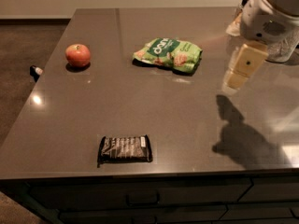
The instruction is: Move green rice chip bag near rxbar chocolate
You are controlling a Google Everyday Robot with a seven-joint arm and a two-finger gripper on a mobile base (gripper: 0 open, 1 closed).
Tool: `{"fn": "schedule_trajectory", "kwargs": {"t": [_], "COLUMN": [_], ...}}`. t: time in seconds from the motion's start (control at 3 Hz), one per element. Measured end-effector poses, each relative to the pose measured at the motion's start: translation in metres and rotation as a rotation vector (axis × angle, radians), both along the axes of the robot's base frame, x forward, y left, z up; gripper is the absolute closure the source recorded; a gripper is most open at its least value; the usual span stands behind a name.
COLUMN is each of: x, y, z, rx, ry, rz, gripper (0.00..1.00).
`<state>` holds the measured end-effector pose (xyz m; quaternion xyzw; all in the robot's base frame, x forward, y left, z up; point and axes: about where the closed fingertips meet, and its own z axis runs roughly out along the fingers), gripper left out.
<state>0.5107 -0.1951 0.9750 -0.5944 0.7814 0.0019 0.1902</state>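
The green rice chip bag lies flat on the dark countertop, at the back middle. The rxbar chocolate, a black wrapper with pale text, lies near the front edge, left of centre and well apart from the bag. My gripper hangs from the white arm at the right. It is above the counter, to the right of the bag and a little nearer than it, touching nothing. Its shadow falls on the counter at the front right.
A red apple sits at the back left of the counter. A glass jar is mostly hidden behind the arm at the back right. A small object lies on the floor past the left edge. Drawers run below the front edge.
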Motion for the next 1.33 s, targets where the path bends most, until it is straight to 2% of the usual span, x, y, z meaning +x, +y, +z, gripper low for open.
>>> {"fn": "schedule_trajectory", "kwargs": {"t": [0.33, 0.67, 1.33], "x": [0.051, 0.118, 0.18], "y": [0.011, 0.024, 0.047], "z": [-0.004, -0.024, -0.064], "rx": [0.06, 0.12, 0.152], "ry": [-0.01, -0.011, 0.014], "rz": [-0.037, -0.107, -0.155], "gripper": [0.0, 0.0, 0.0]}}
